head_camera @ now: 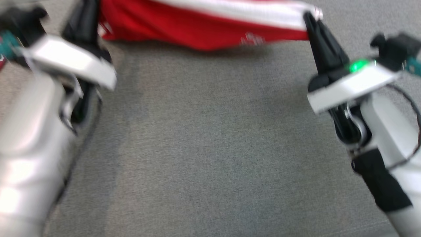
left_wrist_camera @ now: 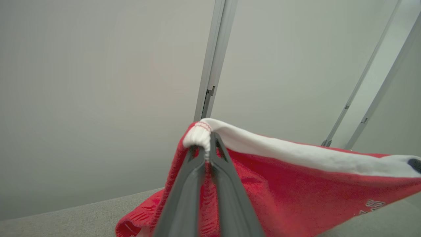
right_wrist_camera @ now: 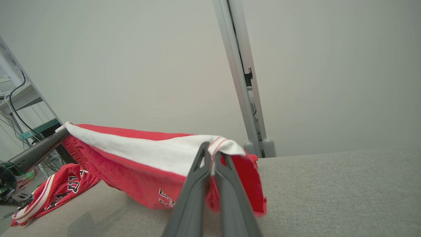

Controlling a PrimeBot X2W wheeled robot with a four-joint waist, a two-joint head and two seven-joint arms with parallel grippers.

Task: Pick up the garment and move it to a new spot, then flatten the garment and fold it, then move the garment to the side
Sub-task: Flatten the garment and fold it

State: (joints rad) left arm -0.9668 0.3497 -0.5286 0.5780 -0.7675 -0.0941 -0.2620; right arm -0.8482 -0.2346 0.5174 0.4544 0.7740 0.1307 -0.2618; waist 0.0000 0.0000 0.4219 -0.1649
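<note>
Left forearm [head_camera: 29, 138] and right forearm [head_camera: 391, 131] are held over the desk [head_camera: 210, 148], with the garment [head_camera: 197, 29] strung between them.
Above the desk's far left, the left end effector [left_wrist_camera: 208, 144] is clamped shut on one corner of the white band [head_camera: 236, 10], fingers angled upward. The red cloth is kept spread over the desk's far side, presumably so it can be laid flat. Above the desk's far right, the right end effector [right_wrist_camera: 211, 151] is pinched shut on the opposite corner.

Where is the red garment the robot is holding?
The garment stretches across the top of the head view over the gray surface, its white edge pinched by the left gripper and the right gripper.
</note>
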